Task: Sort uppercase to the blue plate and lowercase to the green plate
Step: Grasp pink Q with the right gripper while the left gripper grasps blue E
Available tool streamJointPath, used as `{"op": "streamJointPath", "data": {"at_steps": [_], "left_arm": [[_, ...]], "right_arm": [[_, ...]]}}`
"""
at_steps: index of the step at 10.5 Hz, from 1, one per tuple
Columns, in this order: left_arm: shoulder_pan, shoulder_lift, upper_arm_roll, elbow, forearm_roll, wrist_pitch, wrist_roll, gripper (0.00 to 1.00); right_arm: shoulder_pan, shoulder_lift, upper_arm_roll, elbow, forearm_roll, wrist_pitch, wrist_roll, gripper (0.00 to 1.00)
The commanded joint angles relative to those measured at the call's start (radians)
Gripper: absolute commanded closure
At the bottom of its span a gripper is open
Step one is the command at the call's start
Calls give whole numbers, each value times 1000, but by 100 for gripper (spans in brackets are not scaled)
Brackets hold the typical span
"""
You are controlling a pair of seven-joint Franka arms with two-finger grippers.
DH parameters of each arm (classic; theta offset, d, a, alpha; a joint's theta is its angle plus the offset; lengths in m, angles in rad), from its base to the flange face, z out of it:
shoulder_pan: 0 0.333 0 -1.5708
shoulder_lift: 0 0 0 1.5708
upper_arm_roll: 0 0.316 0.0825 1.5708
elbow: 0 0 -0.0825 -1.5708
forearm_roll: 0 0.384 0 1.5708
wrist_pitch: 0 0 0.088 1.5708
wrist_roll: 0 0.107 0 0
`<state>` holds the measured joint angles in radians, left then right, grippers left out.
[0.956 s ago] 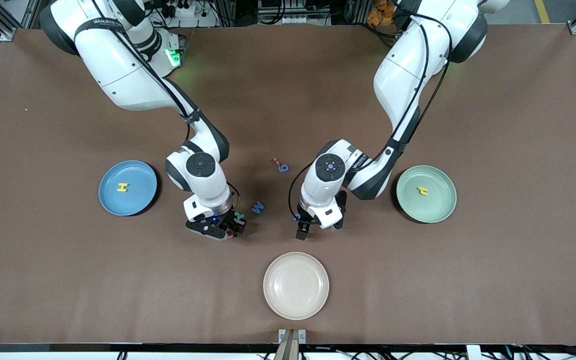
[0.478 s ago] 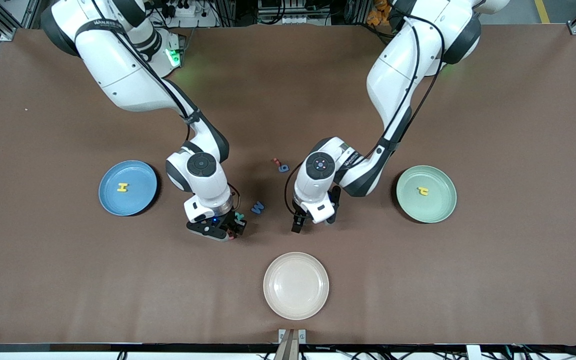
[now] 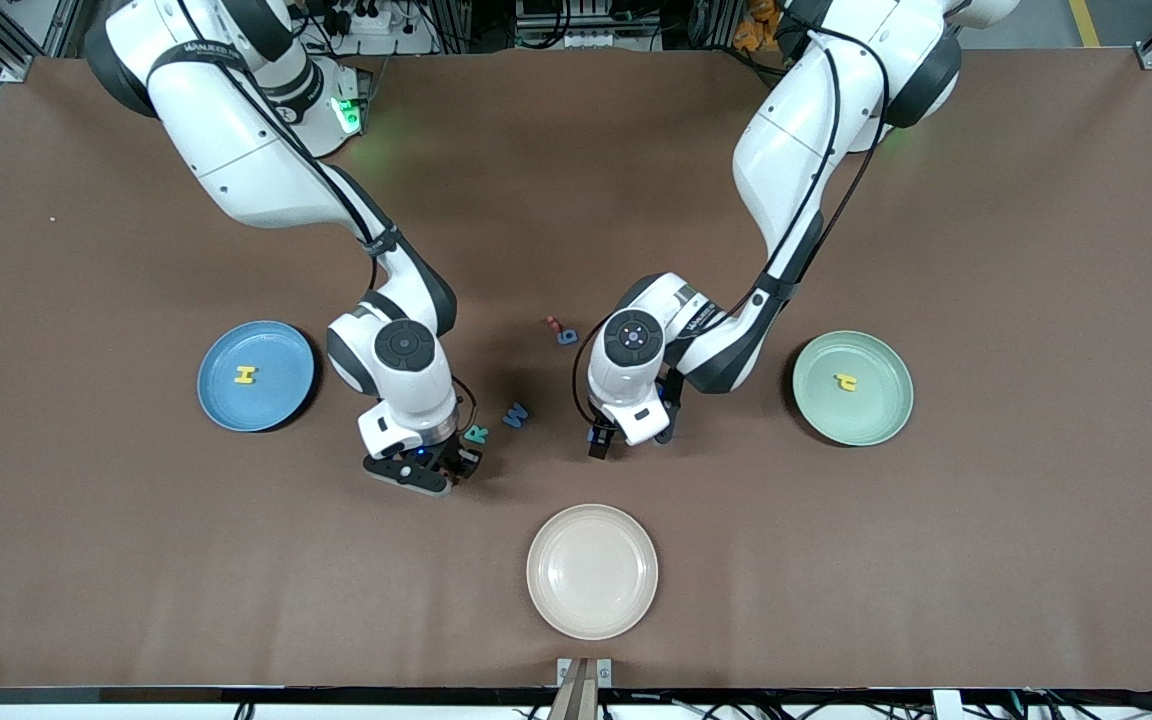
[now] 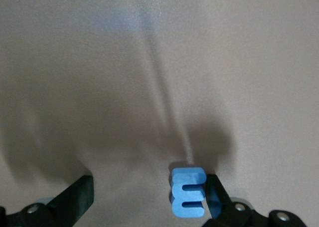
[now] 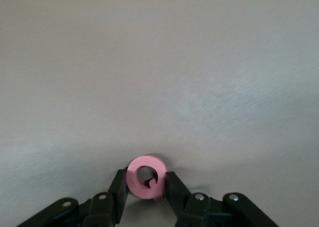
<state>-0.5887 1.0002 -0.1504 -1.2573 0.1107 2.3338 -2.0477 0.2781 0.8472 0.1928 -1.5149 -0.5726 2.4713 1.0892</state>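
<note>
Right wrist view is showing the right gripper [image 5: 147, 187] pinching the pink Q [image 5: 145, 176] edge-on between closed fingers. This reads as a grip made to carry the capital to the blue plate [image 3: 279, 400], where the yellow H [image 3: 245, 375] is already lying. In the front view the gripper body is hiding the Q. The teal R [image 3: 476, 433] and the blue W [image 3: 515, 414] are lying just beside it.

Left wrist view is showing the left gripper [image 4: 149, 202] spread wide, with the blue m [image 4: 188, 192] against one finger, ungripped. The green plate [image 3: 876, 425] is holding the yellow hooked letter [image 3: 845, 381].
</note>
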Motion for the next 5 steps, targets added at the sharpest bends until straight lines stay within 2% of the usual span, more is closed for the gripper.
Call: {"op": "streamJointPath", "data": {"at_steps": [1,4,5], "left_arm": [[-6,1,12,-4,-23,-33,-15,0],[-8,0,12,-4,-23,-33,-17,0],[-11,-2,12,-2,-22,-33,-17,4]], "right_arm": [[-25,26,14,65,-1,-93,-127,77],[-45,-26,25,47,42,-202,-247,78],[-51,-55,25,21,43,-231,-276,78]]}}
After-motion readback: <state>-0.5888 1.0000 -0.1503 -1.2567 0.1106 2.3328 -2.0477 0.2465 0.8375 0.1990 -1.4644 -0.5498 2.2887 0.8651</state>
